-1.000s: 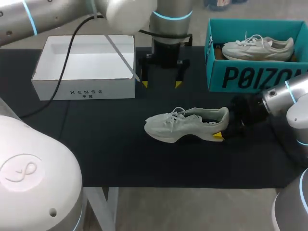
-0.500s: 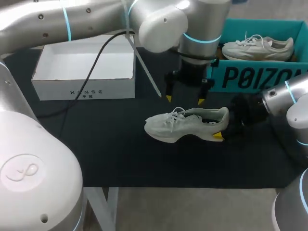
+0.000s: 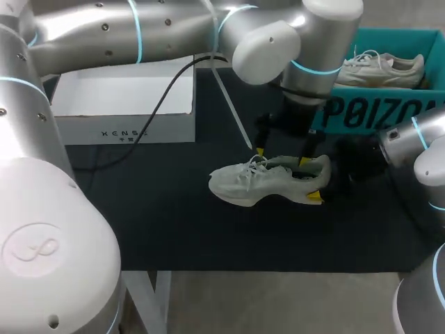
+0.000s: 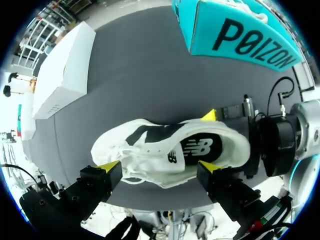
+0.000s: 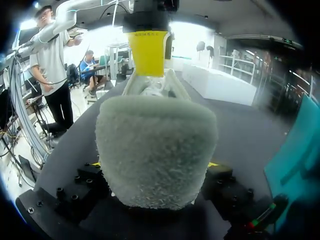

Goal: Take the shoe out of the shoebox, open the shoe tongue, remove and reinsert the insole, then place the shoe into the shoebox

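You have the shoe (image 3: 268, 182) near the middle of the table (image 3: 160, 229), toe toward your left and heel toward your right. Your right gripper (image 5: 154, 165) comes in from the right and has the heel between its fingers, one pressed against each side. Your left gripper (image 3: 282, 156) hangs just above the shoe, with its spread fingers over the laces and the opening. Behind the shoe to the right stands the shoebox (image 3: 368, 111), with a second shoe (image 3: 382, 68) lying inside it. Behind to the left sits another box (image 3: 125, 104), well apart from the shoebox.
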`<state>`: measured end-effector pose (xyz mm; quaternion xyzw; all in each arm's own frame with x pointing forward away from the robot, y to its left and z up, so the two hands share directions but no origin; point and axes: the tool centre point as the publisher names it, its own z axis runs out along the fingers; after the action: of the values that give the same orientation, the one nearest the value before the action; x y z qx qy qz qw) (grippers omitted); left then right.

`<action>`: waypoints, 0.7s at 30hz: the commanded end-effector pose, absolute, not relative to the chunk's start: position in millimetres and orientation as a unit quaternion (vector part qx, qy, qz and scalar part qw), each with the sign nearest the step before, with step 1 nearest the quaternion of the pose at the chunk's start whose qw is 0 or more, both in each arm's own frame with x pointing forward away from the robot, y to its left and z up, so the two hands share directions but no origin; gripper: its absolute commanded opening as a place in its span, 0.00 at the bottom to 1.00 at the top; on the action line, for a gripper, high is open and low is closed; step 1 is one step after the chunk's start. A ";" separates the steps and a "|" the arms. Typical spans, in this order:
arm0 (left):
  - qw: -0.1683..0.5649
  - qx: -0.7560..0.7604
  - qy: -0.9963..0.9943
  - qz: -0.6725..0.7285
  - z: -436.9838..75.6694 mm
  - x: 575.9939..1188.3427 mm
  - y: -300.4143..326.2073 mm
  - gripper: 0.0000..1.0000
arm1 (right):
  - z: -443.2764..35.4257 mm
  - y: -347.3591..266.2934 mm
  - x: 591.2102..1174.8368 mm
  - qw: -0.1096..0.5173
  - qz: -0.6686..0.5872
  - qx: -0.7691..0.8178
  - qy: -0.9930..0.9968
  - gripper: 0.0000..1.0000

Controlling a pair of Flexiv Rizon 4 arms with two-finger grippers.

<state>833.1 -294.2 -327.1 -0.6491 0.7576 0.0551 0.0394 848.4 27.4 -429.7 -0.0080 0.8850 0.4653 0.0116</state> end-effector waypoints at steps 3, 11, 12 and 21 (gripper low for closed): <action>0.050 -0.639 0.763 0.082 -338.6 836.9 -309.9 1.00 | -434.0 30.7 849.5 0.012 0.465 -0.008 0.885 0.00; 0.065 -0.638 0.761 0.097 -350.6 836.5 -307.6 1.00 | -434.0 30.7 849.5 0.012 0.465 -0.008 0.885 0.00; 0.068 -0.641 0.758 0.103 -351.6 836.5 -306.1 1.00 | -434.0 30.7 849.5 0.012 0.465 -0.008 0.885 0.00; 0.096 -0.653 0.739 0.132 -356.2 833.7 -286.1 1.00 | -434.0 30.7 849.5 0.012 0.465 -0.008 0.885 0.00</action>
<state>834.5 -284.5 -357.0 -0.6518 0.7414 0.1305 0.0918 848.4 27.4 -429.7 -0.0080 0.8850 0.4653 0.0116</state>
